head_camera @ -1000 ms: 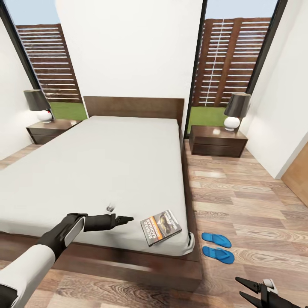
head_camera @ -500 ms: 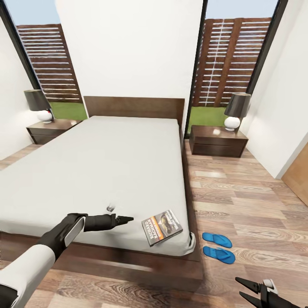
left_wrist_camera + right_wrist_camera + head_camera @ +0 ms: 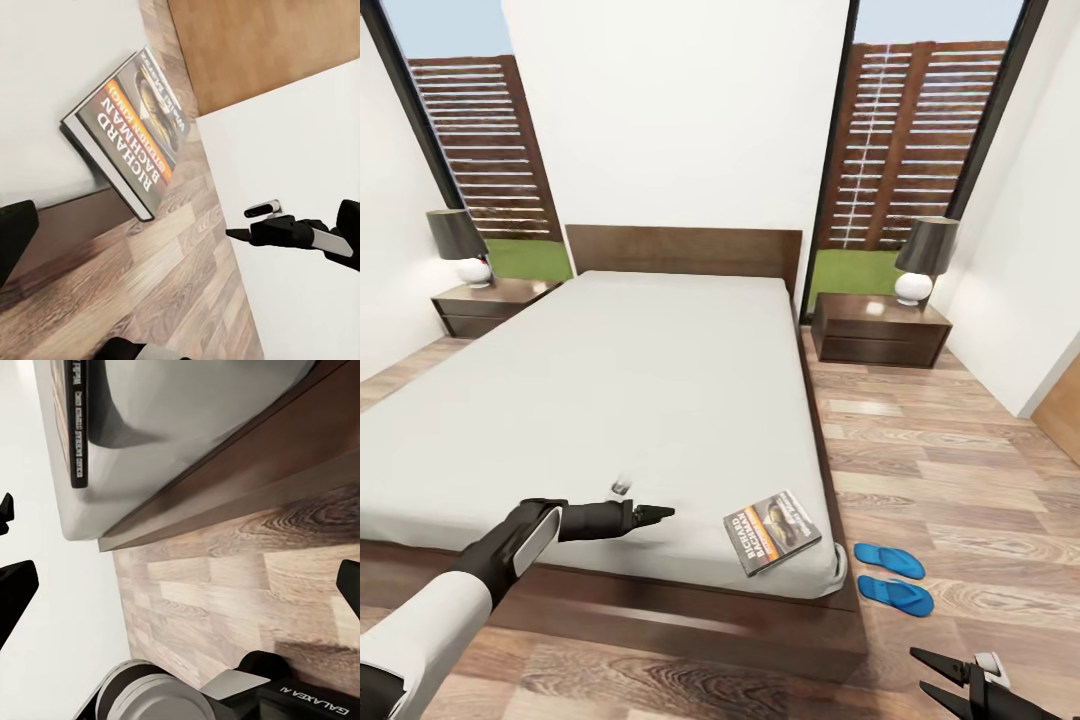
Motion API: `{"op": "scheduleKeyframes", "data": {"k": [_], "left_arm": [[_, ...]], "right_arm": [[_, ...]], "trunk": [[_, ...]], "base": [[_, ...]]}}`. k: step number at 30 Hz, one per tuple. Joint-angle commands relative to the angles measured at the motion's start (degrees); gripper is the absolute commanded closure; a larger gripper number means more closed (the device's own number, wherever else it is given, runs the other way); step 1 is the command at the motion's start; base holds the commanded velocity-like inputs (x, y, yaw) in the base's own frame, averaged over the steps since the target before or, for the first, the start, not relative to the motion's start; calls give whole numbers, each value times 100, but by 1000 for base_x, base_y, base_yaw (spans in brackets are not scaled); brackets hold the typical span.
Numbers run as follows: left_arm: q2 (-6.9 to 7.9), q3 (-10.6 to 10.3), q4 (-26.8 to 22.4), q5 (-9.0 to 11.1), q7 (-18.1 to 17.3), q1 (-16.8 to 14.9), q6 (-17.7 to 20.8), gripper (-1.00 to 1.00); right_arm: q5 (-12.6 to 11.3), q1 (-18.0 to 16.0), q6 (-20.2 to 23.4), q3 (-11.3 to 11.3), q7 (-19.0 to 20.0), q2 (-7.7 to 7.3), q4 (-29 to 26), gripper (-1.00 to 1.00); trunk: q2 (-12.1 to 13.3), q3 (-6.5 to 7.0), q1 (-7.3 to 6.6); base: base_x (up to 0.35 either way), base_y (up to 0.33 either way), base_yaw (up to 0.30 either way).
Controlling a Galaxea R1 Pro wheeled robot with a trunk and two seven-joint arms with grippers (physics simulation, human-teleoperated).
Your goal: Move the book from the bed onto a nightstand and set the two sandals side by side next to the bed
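The book (image 3: 772,530), dark with an orange band, lies flat near the foot corner of the bed (image 3: 620,400) on its grey mattress. My left gripper (image 3: 665,513) hovers low over the mattress a short way to the book's left and points at it; the left wrist view shows the book (image 3: 131,131) ahead with the fingers spread apart, open and empty. The two sandals (image 3: 889,560) (image 3: 896,594), bright blue, lie side by side on the floor beside the bed's foot corner. My right gripper (image 3: 918,669) is open and empty, low over the floor.
A dark nightstand (image 3: 880,330) with a lamp (image 3: 925,258) stands right of the headboard, and another nightstand (image 3: 495,300) with a lamp stands on the left. Wood-plank floor (image 3: 940,460) runs along the bed's right side. The right wall carries a brown door (image 3: 1065,410).
The whole view has shifted, so the bed, book and sandals sit further right in the picture: the camera moved. Both arms hold the same pose.
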Motion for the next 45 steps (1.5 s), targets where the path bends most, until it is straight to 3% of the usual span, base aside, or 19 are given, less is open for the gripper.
{"op": "scheduleKeyframes", "data": {"k": [1,15,27,37,40,43,45], "left_arm": [[5,-30,-1,49,3,-5,42,-100],[6,-28,-1,49,3,-5,42,-100],[2,-30,-1,49,3,-5,42,-100],[-29,-31,-1,49,3,-5,42,-100],[-28,-31,-1,49,3,-5,42,-100],[-31,-31,-1,49,3,-5,42,-100],[-32,-31,-1,49,3,-5,42,-100]], "right_arm": [[-51,-3,58,49,18,-2,-1,-100],[-51,-3,54,55,18,-2,-1,-100],[-60,-3,53,30,27,-4,-28,-100],[-65,-3,135,-40,7,-25,-638,-100],[-189,-10,160,-119,-23,-93,-662,-100],[-592,-11,205,-169,-32,-193,-667,-100],[-730,-11,213,-176,-34,-211,-665,-100]], "trunk": [[-2,-5,-1],[-2,-5,-1],[-2,-5,-1],[-2,-5,-1],[-2,-5,-1],[-2,-5,-1],[-2,-5,-1]], "base": [[0,68,0],[0,253,0],[0,25,0],[0,0,0],[0,0,0],[0,0,0],[0,0,0]]}}
